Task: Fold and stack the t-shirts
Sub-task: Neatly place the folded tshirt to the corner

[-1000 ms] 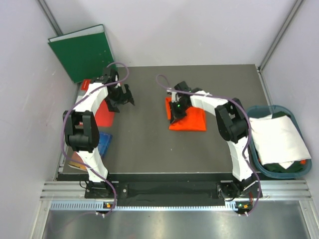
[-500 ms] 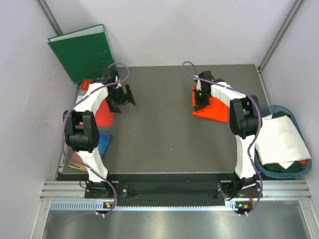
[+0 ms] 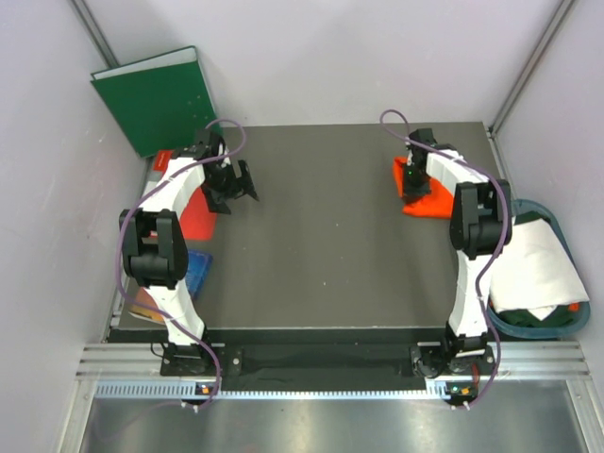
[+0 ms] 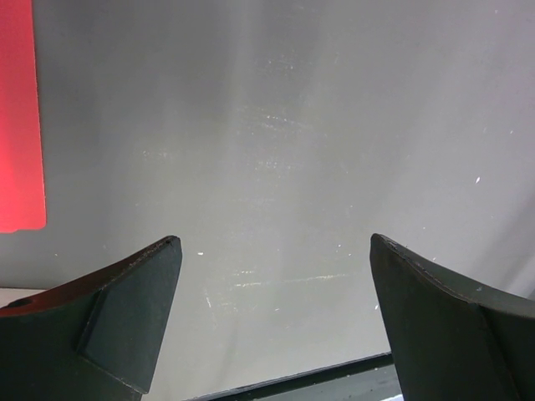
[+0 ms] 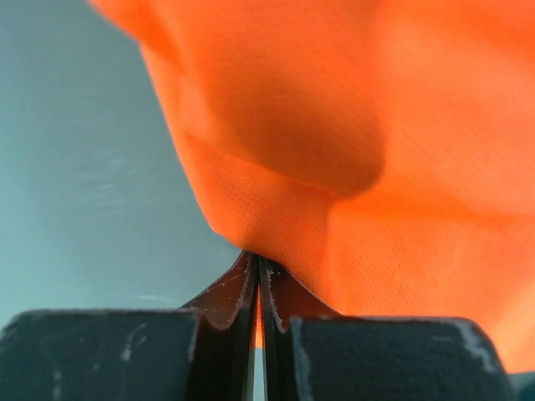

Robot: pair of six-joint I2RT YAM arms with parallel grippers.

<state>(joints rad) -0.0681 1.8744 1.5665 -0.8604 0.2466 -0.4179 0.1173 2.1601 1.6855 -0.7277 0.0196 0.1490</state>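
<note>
The folded orange t-shirt (image 3: 427,202) lies at the table's far right, partly under my right arm. My right gripper (image 3: 412,179) is shut on its left edge; in the right wrist view a thin strip of orange t-shirt (image 5: 334,150) sits pinched between the jaws of the right gripper (image 5: 258,271). The white t-shirt (image 3: 528,269) is draped over a basket off the table's right side. My left gripper (image 3: 238,186) hovers over the far left of the table, and in the left wrist view the left gripper (image 4: 276,242) stands open over bare mat.
A green binder (image 3: 158,98) leans against the left wall. A red folder (image 3: 196,217) lies at the table's left edge, with a blue item (image 3: 198,269) below it. The blue basket (image 3: 491,212) stands beside the table at the right.
My right gripper has dragged the orange t-shirt from the table's middle to the far right. The left arm has stayed put.
</note>
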